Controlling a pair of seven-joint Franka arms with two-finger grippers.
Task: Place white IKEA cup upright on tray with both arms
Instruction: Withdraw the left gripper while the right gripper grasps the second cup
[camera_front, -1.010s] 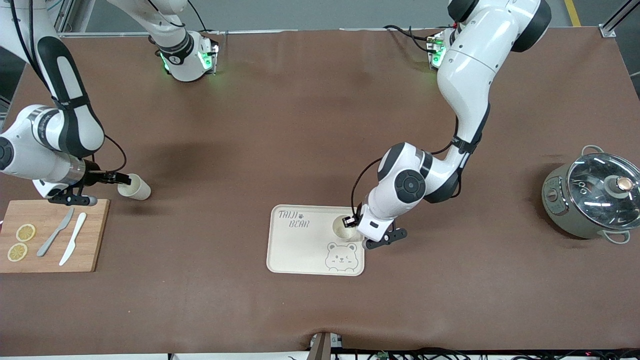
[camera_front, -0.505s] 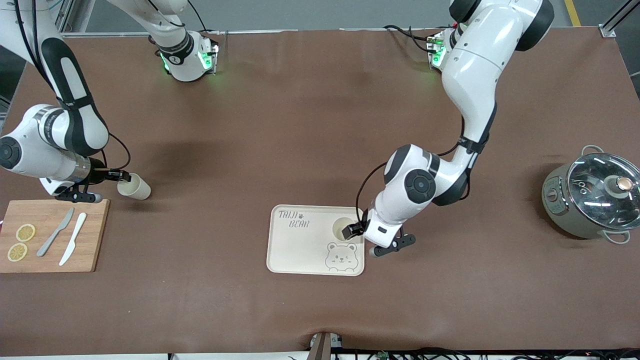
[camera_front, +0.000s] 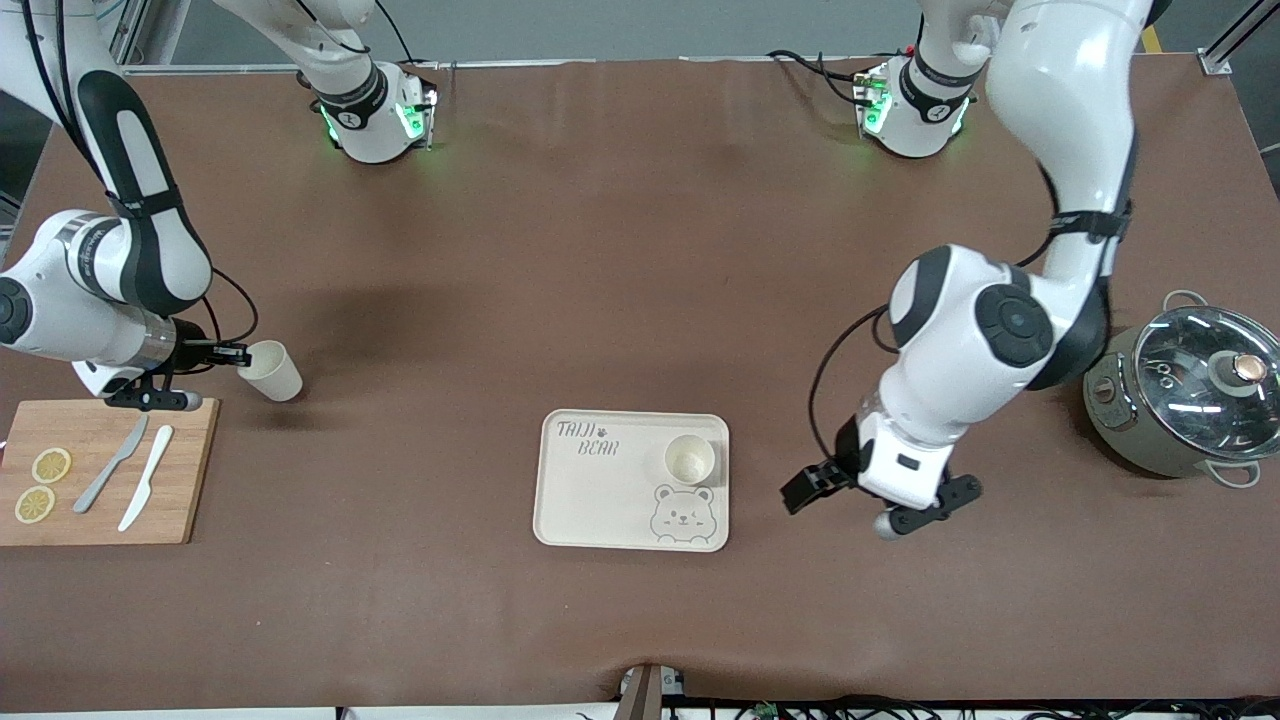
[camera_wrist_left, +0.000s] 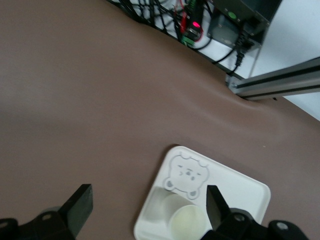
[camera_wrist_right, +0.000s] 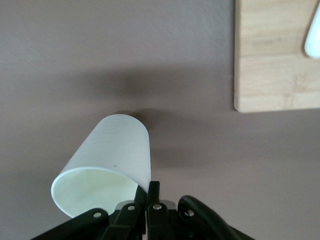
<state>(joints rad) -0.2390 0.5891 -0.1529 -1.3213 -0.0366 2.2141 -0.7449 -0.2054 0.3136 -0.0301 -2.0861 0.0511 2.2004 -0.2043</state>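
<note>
One cup (camera_front: 689, 459) stands upright on the tray (camera_front: 600, 500); our left gripper (camera_front: 812, 487) hangs spread beside it. Our right gripper (camera_front: 232, 353) pinches the tipped cup's (camera_front: 272, 370) rim near the bench's right-arm edge; next we lift and right it.

- Tray (camera_front: 600, 500): cream, with grey "TAIJI BEAR" lettering and a grey bear-face drawing.
- Cup on the tray (camera_front: 689, 459): off-white.
- Cup on its side (camera_front: 271, 369): white.
- Table cover (camera_front: 600, 250): plain brown.
- Cutting board (camera_front: 190, 470): light wood grain.
- Lemon slices (camera_front: 50, 465): yellow.
- Knives (camera_front: 145, 490): one grey, one white.
- Pot (camera_front: 1180, 390): olive-grey, glass lid.
- Arms (camera_front: 960, 370): glossy white, black joints.
</note>
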